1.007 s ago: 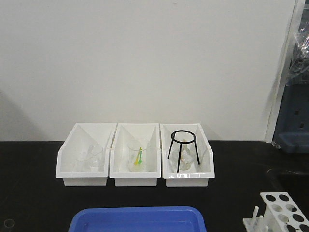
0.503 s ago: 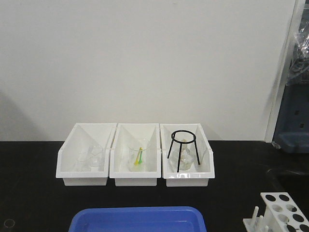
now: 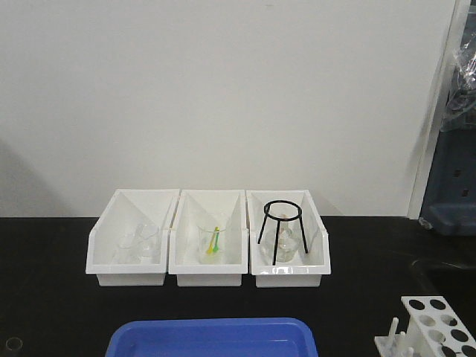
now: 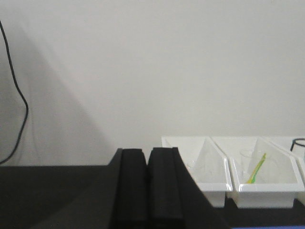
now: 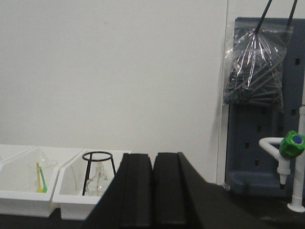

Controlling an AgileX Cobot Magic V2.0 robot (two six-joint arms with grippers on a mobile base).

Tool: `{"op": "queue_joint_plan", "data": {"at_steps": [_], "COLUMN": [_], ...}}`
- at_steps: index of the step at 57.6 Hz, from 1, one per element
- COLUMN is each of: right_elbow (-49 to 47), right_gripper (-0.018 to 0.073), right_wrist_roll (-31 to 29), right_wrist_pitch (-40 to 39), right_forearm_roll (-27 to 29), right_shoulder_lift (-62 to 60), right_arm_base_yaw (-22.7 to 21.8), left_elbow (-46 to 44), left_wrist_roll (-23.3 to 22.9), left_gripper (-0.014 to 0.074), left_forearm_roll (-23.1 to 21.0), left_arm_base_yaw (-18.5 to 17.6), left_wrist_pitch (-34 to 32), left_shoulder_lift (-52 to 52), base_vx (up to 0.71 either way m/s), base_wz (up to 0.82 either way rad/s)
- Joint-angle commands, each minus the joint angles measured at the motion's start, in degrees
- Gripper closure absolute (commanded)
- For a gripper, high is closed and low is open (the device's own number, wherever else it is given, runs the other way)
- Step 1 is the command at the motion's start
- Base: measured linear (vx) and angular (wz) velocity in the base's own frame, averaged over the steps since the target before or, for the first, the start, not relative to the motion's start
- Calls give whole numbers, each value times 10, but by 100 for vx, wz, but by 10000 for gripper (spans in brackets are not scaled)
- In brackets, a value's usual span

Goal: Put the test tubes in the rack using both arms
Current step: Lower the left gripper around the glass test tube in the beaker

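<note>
Fingers of the left gripper [image 4: 147,160] sit pressed together with only a thin seam between them, and they clamp nothing. The right gripper [image 5: 153,162] is likewise closed up and bare. The rack [image 3: 435,323] stands on the black tabletop [image 3: 52,297]. A blue tray [image 3: 212,335] lies left of the rack, and three white bins [image 3: 207,256] sit farther back, also left of the rack.

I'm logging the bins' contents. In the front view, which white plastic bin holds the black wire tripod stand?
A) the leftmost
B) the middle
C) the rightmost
C: the black wire tripod stand stands inside the rightmost white plastic bin, over clear glassware.
</note>
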Motion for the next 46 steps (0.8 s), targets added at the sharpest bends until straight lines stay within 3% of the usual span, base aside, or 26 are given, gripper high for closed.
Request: {"op": "queue_joint_plan", "data": {"at_steps": [1,10,24,38,46], "right_elbow": [-70,-112,-113,-113,-113], "right_gripper": [564,559,498,292,157], "right_wrist_roll": [0,0,0,0,1], "right_wrist_pitch": [9,35,58,41,19], "right_forearm_roll": [-7,-7,-7,-7,-7], "right_shoulder_lift": [30,85,166,220,230], "right_arm_base_yaw": [-3,-3,-3,-3,-3], "left_elbow": [-66,-127,-127,-127,-126], "left_wrist_roll": [22,49,60,60,60], "left_gripper": [589,568,475,217,138], "left_forearm_roll": [-3,-3,-3,-3,-3], "left_arm_base_yaw": [0,0,0,0,0], "left_wrist_pitch": [-10,23,17,17,19], "left_shoulder_lift": [18,85,179,231,234], "base_vx": [0,0,0,0,0], "base_wz": [0,0,0,0,0]}}
